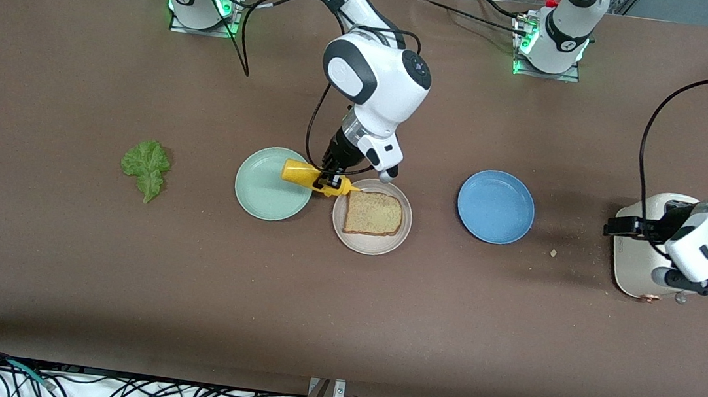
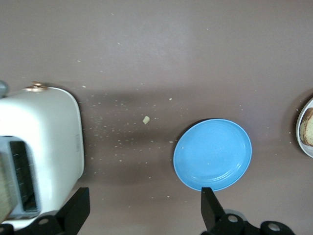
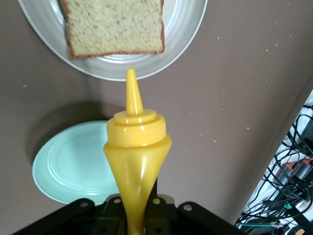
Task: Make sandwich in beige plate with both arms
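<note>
Right gripper [image 1: 328,182] pinched yellow squeeze bottle [image 1: 310,176] – nozzle tilted over bread slice [image 1: 373,214] on beige plate [image 1: 345,236]. Left gripper [image 2: 144,208] spread, over table between toaster [image 1: 633,267] and blue plate [image 1: 496,206].

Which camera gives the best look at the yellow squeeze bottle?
The right wrist view: the yellow squeeze bottle fills the frame, nozzle aimed toward the bread slice. The front view shows it small, in the right hand. The left wrist view misses it.
</note>
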